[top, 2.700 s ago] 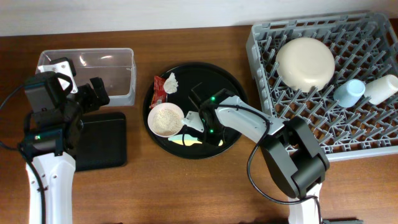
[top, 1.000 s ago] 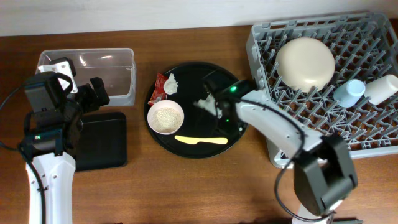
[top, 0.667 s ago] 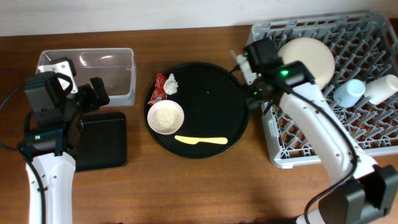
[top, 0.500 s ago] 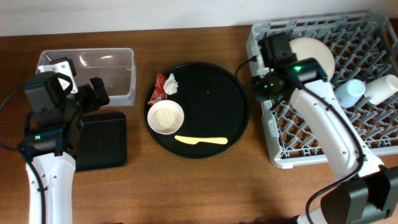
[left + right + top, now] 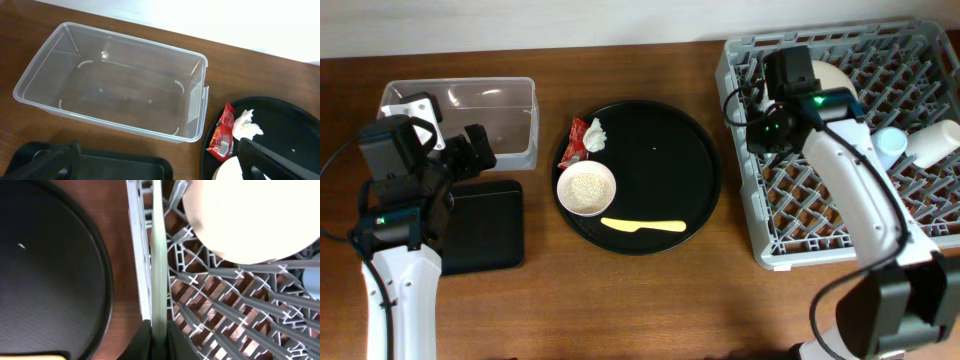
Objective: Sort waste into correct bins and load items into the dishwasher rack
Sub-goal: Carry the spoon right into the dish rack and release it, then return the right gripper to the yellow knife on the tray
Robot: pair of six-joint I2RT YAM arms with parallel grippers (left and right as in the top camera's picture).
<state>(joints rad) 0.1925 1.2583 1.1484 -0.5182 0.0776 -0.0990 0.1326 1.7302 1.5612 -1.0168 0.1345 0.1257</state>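
Observation:
My right gripper (image 5: 159,330) is shut on the pale blue utensil (image 5: 159,255), held over the left rim of the grey dishwasher rack (image 5: 225,310); the overhead view shows this gripper (image 5: 760,105) at the rack (image 5: 820,200). The cream bowl (image 5: 835,75), light blue cup (image 5: 890,143) and white cup (image 5: 935,140) sit in the rack. The small pink bowl (image 5: 586,190) holds rice. The red wrapper (image 5: 576,140) and tissue (image 5: 594,132) lie beside it, with the yellow utensil (image 5: 642,226) below. My left gripper (image 5: 160,165) is open and empty over the clear tub, near the black rectangular tray.
The large round black tray (image 5: 660,150) holds the bowl, wrapper, tissue and yellow utensil. Brown table strip runs between it and the rack. The clear tub (image 5: 532,120) and black rectangular tray (image 5: 485,230) stand at the far left.
My right gripper lifted the pale blue utensil off the round tray and carried it right and back to the rack's left edge. The left arm has not moved.

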